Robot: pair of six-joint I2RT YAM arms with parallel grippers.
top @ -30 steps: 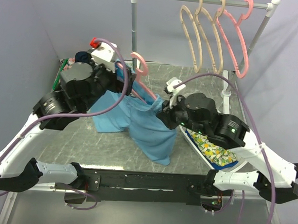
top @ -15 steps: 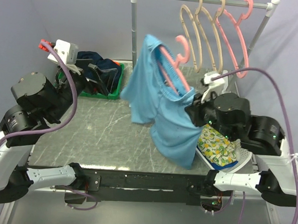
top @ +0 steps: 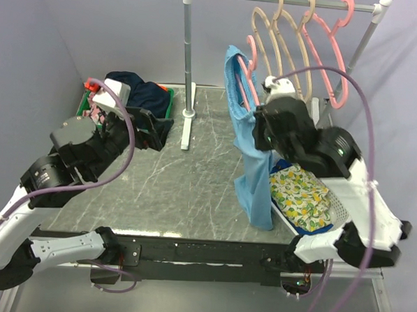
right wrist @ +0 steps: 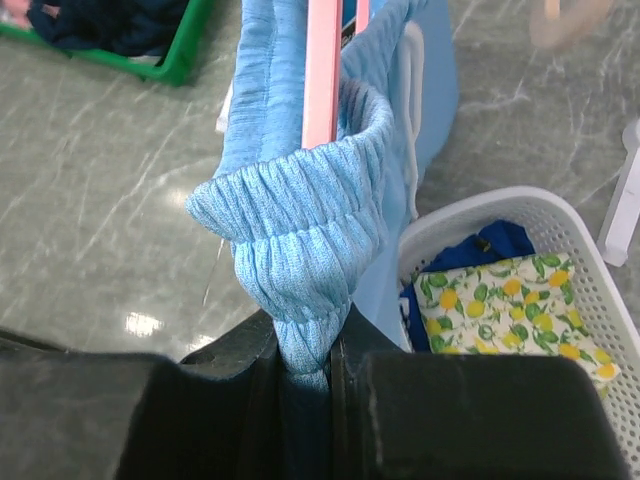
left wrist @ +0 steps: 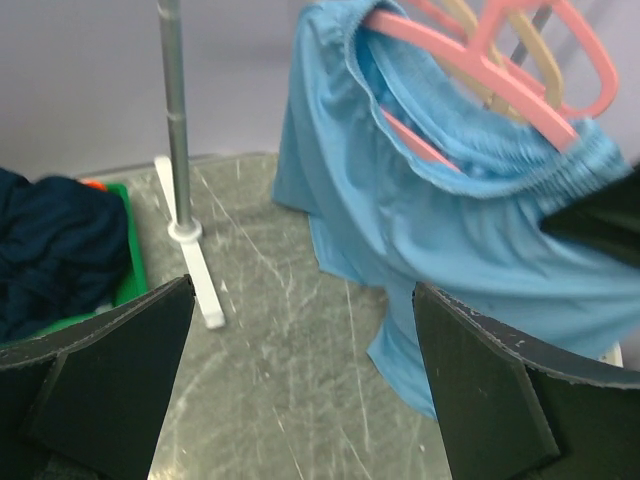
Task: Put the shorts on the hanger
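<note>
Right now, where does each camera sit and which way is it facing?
Top external: above and behind the arm bases, looking down over the table to the rack; both arms show.
Left wrist: on the left arm, facing right at the shorts on the pink hanger; open left end effector frames the bottom.
Right wrist: on the right arm, looking along the right end effector pinching the shorts' waistband; basket beyond.
Shared: all see the shorts.
</note>
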